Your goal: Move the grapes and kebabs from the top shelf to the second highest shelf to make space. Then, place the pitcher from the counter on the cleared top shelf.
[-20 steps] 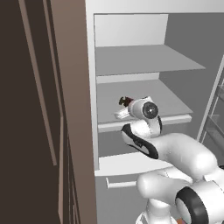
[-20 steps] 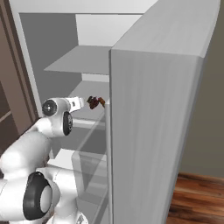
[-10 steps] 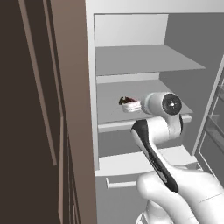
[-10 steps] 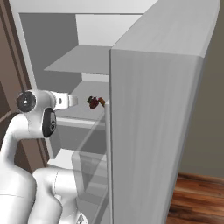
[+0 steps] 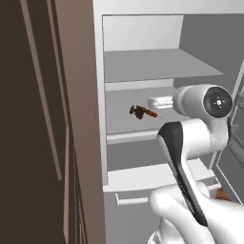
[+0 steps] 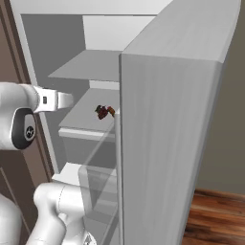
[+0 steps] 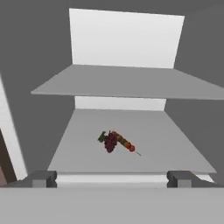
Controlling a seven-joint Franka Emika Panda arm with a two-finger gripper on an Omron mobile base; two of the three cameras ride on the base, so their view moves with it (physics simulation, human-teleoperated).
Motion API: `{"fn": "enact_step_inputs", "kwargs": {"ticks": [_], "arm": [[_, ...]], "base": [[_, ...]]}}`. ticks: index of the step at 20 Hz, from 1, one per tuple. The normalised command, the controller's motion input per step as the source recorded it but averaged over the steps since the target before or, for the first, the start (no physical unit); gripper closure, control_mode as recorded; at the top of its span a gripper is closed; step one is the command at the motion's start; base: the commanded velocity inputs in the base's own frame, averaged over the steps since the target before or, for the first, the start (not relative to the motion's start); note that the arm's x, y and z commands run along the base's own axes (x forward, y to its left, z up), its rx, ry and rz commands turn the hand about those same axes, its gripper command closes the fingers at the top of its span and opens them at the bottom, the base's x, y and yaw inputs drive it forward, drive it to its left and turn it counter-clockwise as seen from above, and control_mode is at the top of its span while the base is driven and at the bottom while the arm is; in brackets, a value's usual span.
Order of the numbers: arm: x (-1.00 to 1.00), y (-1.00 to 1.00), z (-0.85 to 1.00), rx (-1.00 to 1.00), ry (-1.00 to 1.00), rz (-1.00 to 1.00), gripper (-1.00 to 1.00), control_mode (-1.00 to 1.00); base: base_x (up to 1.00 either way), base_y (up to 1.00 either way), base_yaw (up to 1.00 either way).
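Purple grapes (image 7: 110, 142) and kebabs (image 7: 124, 143) lie well beyond the parted fingers (image 7: 43, 178).

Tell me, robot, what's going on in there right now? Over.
Pincer open, empty, outside fridge. Grapes and kebabs lie touching on second highest shelf. Nothing in the way.

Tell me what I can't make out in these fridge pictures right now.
- Gripper: partly hidden behind the white arm in the left base view.
- Grapes and kebabs: too small in the base views to tell touching from apart.
- Second highest shelf: right end covered by the arm in the left base view.
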Motion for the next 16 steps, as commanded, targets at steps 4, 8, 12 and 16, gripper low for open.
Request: {"fn": "enact_step_inputs", "kwargs": {"ticks": [4,8,12,16], "arm": [[-0.49,-0.37,0.88,0.02,0.03,-0.04,-1.00,-1.00],[-0.22,-0.30,0.26,0.00,0.11,-0.01,-1.00,-1.00],[0.00,-0.03,-0.10,-0.01,0.14,-0.01,-1.00,-1.00],[0.00,-0.01,-0.07,0.00,0.10,0.00,-1.00,-1.00]], "base": [[0.00,0.00,0.00],[0.00,0.00,0.00],[0.00,0.00,0.00],[0.00,0.00,0.00]]}}
